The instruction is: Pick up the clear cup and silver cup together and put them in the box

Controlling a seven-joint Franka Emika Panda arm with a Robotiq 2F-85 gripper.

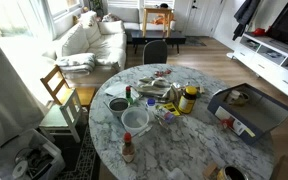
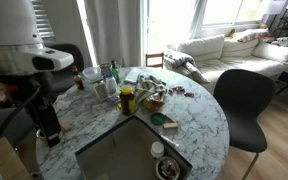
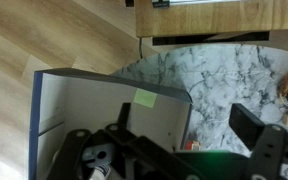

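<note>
Where the 2 cups stand: clear cup [image 1: 135, 120] and silver cup [image 1: 118, 104] near each other on the counter [image 1: 174, 150], well apart from the box [image 1: 246, 108].
Counter: round, white-grey marble, cluttered.
Room: wood floor [image 3: 44, 40], white sofa [image 1: 89, 40], bright windows [image 2: 169, 20].
Claw [image 3: 184, 150]: wide, holding nothing, near the box.

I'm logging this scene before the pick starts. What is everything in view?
clear cup: one, whitish, on table
silver cup: one, grey, on table near the clear cup
box: one, grey, table edge, small items inside
yellow jar: one, yellow lid, mid-table
table: one, white marble, round
wooden chair: one, beside table
dark chairs: two, around table
sofa: one, white, background
gripper: one, dark, open, beside the box
</note>
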